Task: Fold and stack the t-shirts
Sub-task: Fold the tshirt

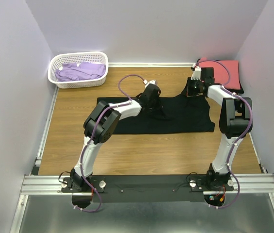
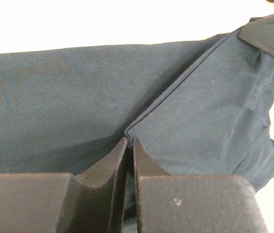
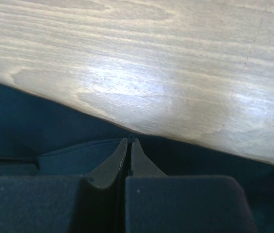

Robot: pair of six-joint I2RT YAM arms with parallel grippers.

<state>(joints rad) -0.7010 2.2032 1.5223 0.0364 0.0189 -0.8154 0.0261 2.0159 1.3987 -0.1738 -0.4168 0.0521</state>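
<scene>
The plain black t-shirt (image 1: 175,116) lies spread across the middle of the wooden table. My left gripper (image 1: 152,94) is shut on a hemmed edge of the black t-shirt (image 2: 78,111) near its far middle. My right gripper (image 1: 193,87) is shut on the shirt's far right edge (image 3: 40,126), lifted a little above the wood. A coral-red t-shirt (image 1: 226,72) lies folded at the far right on a dark garment (image 1: 238,90). A lavender t-shirt (image 1: 81,71) sits in the basket.
The white lattice basket (image 1: 59,83) stands at the far left corner. Bare wood (image 1: 141,150) lies in front of the black shirt. Walls close in the table on the left, back and right.
</scene>
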